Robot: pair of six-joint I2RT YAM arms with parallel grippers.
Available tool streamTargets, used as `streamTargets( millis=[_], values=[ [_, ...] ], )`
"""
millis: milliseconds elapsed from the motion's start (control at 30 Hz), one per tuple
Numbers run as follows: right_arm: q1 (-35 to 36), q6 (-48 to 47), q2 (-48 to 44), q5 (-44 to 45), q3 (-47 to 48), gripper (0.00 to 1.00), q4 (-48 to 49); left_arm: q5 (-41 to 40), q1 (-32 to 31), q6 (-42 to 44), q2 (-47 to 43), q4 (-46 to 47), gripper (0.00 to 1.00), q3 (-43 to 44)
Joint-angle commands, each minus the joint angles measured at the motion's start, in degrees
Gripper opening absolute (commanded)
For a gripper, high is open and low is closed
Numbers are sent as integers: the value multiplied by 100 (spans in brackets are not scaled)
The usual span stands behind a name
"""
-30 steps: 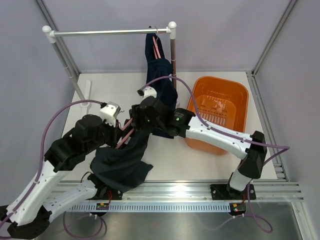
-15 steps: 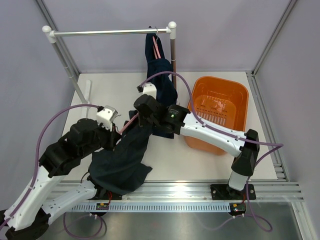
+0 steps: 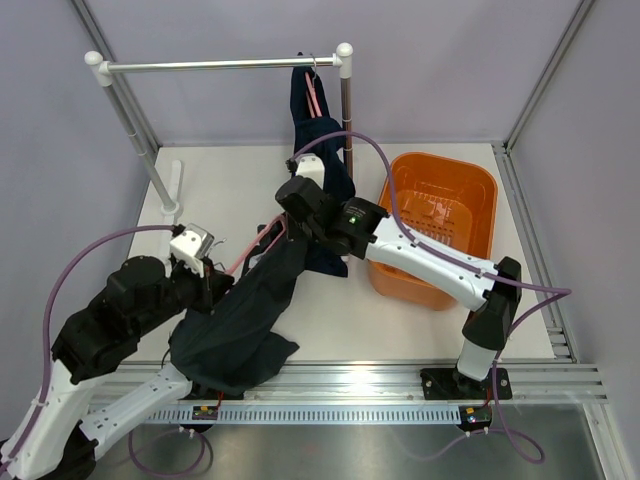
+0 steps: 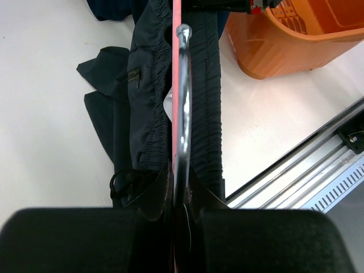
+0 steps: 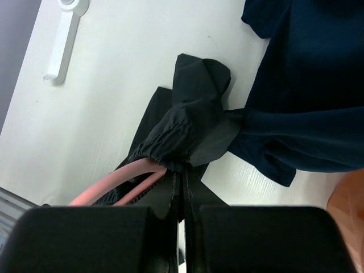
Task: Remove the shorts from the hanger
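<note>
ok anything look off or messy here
Nothing broken or spilled. The shorts sag crumpled over the near edge of the table, waistband bunched on the pink hanger. The white plastic piece by the rack post is the rack's own foot.

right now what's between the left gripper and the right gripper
Top view: a pink plastic hanger carrying dark navy cloth shorts bridges left gripper and right gripper.

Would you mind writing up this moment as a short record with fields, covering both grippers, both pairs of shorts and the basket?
left gripper: shut on the metal hook of the pink hanger
right gripper: shut on the waistband of the lower shorts
lower shorts: waistband still around the pink hanger, legs lying on the table
other shorts: hanging from the rail
orange basket: on the right, no shorts in it
</note>
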Motion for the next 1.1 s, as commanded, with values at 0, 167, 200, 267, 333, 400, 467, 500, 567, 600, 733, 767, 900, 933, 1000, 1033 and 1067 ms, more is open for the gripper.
streamTargets(
  millis=[0,167,200,267,333,400,467,500,567,600,733,767,900,933,1000,1033,1067],
  values=[
    [-415,-122,13,769,250,0,-129,439,-27,39,-241,-331,0,266],
    [-424,-114,22,725,153,0,-94,457,-27,-22,-356,-313,0,380],
    [-424,-96,22,655,83,0,-50,405,-27,-40,-373,-305,0,415],
    [-406,-78,-31,453,-5,0,11,282,-27,-84,-391,-234,0,450],
    [-345,-52,-101,382,-180,0,117,229,-27,-119,-382,-95,0,468],
    [-144,-61,-206,425,-277,0,178,-17,-27,-163,-347,20,0,494],
    [50,-78,-294,434,-374,0,188,-253,-27,-198,-251,275,0,503],
    [286,-105,-312,417,-400,0,188,-333,-27,-215,-207,363,0,503],
    [594,-113,-347,443,-383,0,188,-623,-27,-286,-40,696,0,503],
    [770,-157,-365,452,-357,0,222,-702,-27,-312,13,828,0,477],
    [1858,-201,-304,829,-146,0,205,-1150,-27,-505,364,1539,0,459],
    [2018,-201,-312,856,-94,0,223,-1230,-27,-540,443,1619,0,468],
    [2572,-306,-400,672,-41,0,390,-1599,-27,-585,900,2006,0,687],
    [2669,-350,-409,637,3,0,381,-1817,-27,-550,988,2068,0,740],
    [2959,-517,-383,715,135,0,328,-2142,-27,-523,1261,2322,0,889],
    [3047,-579,-330,724,196,0,293,-2205,-27,-497,1357,2402,0,933],
    [3204,-701,-304,733,319,0,206,-2258,-27,-488,1567,2481,0,1029]
  ],
)
